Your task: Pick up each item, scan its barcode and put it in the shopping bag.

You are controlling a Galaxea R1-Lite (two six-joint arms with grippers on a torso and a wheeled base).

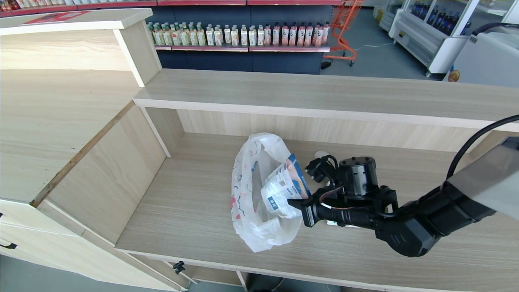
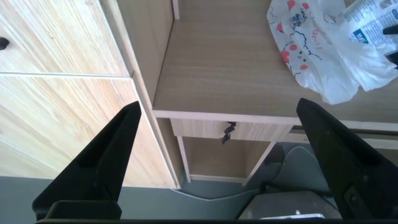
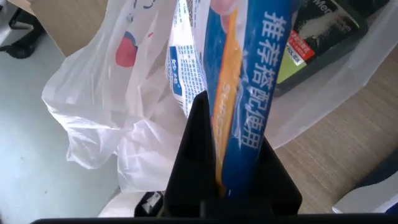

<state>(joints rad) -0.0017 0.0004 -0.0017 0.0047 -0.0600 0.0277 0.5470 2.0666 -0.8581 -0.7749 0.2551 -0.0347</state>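
One flat blue-and-white plastic packet (image 1: 285,184) is pinched edge-on between the clamped fingers of the right gripper (image 1: 299,203). The packet sits at the open mouth of a thin, translucent white plastic shopping bag (image 1: 246,190) printed with red and blue marks. The bag lies crumpled on the pale wood-grain counter (image 1: 190,211). A dark package with a green label (image 3: 318,36) lies just beside the packet, against the bag's film. The left gripper (image 2: 217,160) hangs off the counter's front edge, well apart from the bag, its two black fingers (image 2: 99,165) spread wide with nothing between them.
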